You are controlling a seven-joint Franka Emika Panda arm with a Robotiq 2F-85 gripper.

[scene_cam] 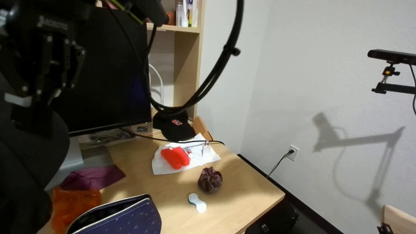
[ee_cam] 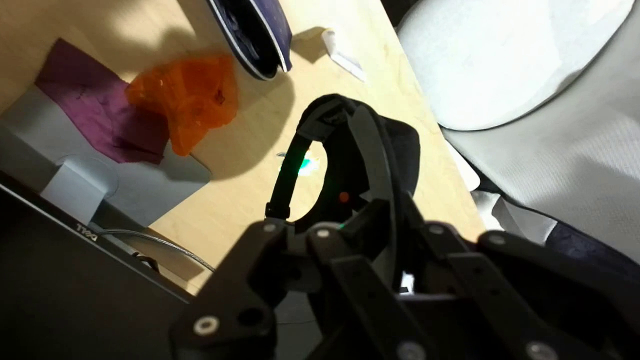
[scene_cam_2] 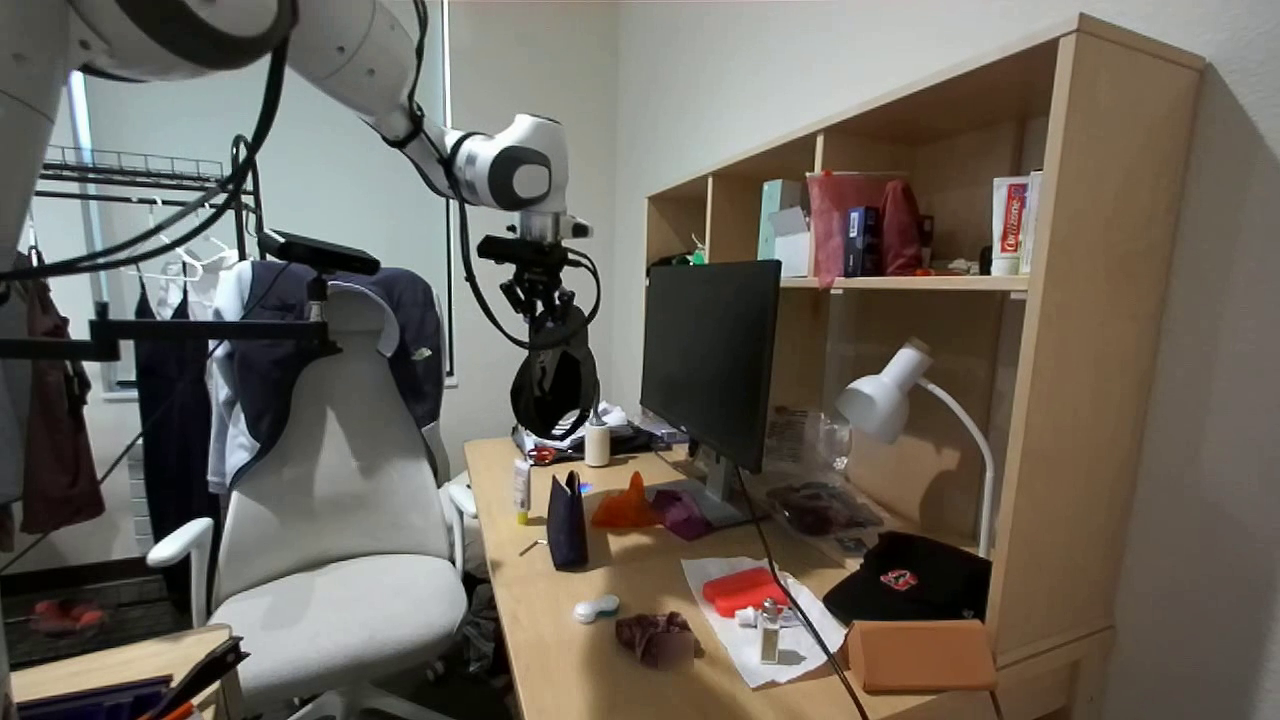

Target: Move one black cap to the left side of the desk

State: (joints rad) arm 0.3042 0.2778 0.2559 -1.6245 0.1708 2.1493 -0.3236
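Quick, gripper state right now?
Gripper: closed, holding a black cap in the air over the desk.

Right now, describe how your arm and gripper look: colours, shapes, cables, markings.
The arm is white and rounded, with dark bands around its joints. Black cables run along it in loose loops. The gripper is black and angular, with hinged bars, pale round pins and light, blurred lettering that seems to read ROBOTIQ.
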